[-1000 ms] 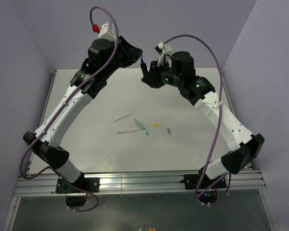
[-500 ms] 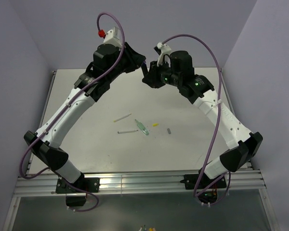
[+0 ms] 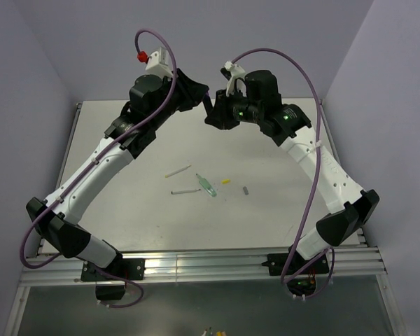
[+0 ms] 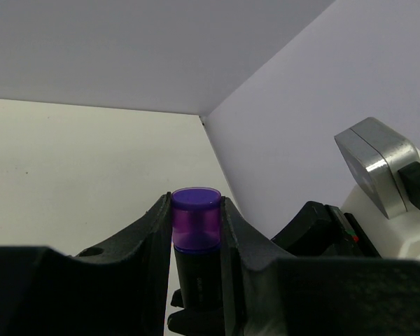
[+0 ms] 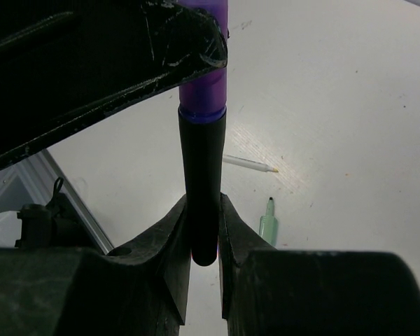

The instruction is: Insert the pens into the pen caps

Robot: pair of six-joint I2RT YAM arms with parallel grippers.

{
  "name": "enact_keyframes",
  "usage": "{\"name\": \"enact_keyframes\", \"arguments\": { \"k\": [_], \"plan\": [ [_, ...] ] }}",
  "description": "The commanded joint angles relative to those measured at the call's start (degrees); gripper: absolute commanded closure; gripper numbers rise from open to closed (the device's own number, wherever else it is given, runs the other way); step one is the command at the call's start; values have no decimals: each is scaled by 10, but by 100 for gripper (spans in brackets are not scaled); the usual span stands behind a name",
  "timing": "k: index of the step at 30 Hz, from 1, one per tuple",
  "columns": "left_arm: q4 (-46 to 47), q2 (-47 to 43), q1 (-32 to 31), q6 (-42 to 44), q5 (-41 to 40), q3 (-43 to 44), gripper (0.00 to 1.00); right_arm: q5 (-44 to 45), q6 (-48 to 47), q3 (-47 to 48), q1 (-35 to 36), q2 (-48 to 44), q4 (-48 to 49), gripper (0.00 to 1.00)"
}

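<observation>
White table (image 3: 287,196), loose pens (image 3: 185,190), left fingers (image 4: 151,238) holding purple cap (image 4: 195,218), right fingers (image 5: 169,246) holding black pen (image 5: 203,182)

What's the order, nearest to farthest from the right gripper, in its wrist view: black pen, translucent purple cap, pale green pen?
1. Black pen, clamped in the right gripper.
2. Purple cap, on the pen's far end.
3. Green pen, down on the table.

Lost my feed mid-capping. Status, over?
Left fingers shut on purple cap. Right fingers shut on black pen, cap on its end. Green pen, yellow cap, grey cap lie on table, clear of both.
</observation>
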Motion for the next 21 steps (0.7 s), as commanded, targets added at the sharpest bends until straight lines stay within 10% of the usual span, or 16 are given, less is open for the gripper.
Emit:
{"name": "enact_keyframes", "arguments": {
  "k": [1, 21],
  "plan": [
    [-38, -10, -24, 4, 67, -20, 83, -21, -14, 52, -4, -6, 93, 100],
    [-36, -21, -20, 22, 67, 17, 43, -60, -20, 48, -4, -20, 98, 100]
  ]
}}
